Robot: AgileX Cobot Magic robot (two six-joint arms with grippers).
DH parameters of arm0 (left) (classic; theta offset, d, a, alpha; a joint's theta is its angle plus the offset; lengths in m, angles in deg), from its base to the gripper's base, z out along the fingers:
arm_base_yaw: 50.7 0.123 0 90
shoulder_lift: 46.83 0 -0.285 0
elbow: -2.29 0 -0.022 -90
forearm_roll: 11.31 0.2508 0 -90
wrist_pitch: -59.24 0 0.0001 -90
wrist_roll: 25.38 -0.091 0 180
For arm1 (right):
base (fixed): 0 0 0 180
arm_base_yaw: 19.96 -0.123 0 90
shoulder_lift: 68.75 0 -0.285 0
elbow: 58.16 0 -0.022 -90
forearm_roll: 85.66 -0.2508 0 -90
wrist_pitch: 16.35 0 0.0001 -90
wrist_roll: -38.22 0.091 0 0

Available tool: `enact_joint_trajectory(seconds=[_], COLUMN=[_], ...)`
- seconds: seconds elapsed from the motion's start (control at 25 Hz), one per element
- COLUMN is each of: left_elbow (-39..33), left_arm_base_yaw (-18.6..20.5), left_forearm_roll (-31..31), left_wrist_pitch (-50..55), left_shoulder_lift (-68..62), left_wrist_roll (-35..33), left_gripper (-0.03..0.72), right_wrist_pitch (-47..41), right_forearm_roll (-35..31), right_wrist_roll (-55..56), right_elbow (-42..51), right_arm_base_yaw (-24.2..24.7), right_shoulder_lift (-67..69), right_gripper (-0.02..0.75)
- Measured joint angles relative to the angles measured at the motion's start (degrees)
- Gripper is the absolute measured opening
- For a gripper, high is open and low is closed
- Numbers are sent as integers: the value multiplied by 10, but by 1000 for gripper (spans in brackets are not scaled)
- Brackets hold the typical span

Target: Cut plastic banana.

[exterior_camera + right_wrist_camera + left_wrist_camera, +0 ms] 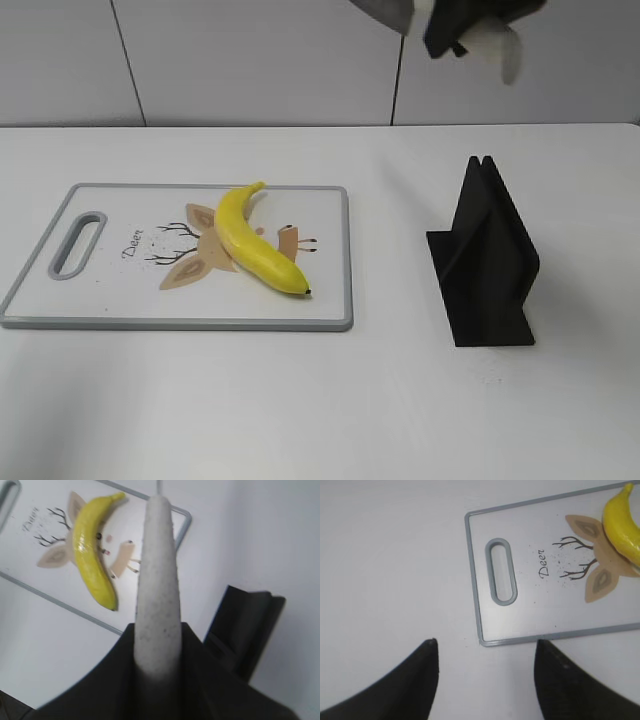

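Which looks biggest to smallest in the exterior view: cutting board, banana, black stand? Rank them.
1. cutting board, by far the widest.
2. black stand, tall but narrower; it sits about as near the camera as the board, so the ranking seems fair.
3. banana, which lies wholly within the board's outline.

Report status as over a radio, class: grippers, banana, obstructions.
Left gripper open, empty, near the cutting board corner. Right gripper shut on knife, raised. Banana whole on board. Black stand aside, path clear.
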Motion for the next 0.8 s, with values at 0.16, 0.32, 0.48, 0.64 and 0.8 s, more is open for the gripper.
enact_joint_trajectory(seconds=[0.16,0.32,0.48,0.64,0.8], left_elbow=[-68,-141,-199,-232,-257], left_arm_base_yaw=[0,0,0,0,0], left_forearm_roll=[2,2,0,-1,-2], left_wrist_pitch=[0,0,3,23,33], left_shoulder_lift=[87,184,286,392,491], left_wrist_roll=[0,0,0,0,0], left_gripper=[579,579,579,579,579], right_wrist_pitch=[12,46,74,88,109], right_forearm_roll=[31,34,38,46,63], right_wrist_roll=[11,35,54,68,102], right_elbow=[99,181,247,304,354], right_arm_base_yaw=[19,34,36,36,36], right_shoulder_lift=[-61,-115,-161,-188,-205], right_gripper=[181,181,181,181,181])
